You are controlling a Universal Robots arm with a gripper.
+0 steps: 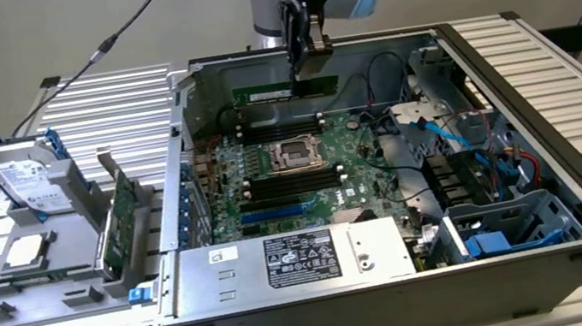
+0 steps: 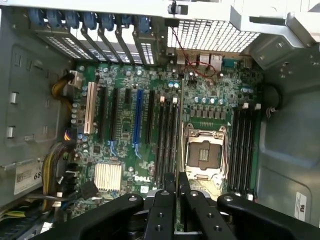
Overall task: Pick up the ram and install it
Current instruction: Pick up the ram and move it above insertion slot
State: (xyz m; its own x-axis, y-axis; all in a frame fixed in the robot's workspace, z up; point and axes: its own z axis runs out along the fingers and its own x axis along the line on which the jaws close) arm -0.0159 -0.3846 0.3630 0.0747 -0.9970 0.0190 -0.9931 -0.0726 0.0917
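The tabletop [image 1: 108, 95] was a pale surface of ribbed metal slats running side to side. An open computer case [image 1: 407, 319] stood on it, taking up the middle and the exterior view's right, its open side facing up. Just beside the case, toward the exterior view's left, a grey holder [image 1: 11, 300] sat on the slats. It carried a silver hard drive [image 1: 26, 181] in a blue frame and a green card [image 1: 117, 232] standing on edge.

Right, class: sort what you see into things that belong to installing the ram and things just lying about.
Job: ram, gripper holding it, memory slots on the motherboard.
Lying about: hard drive, power supply, upright green card.
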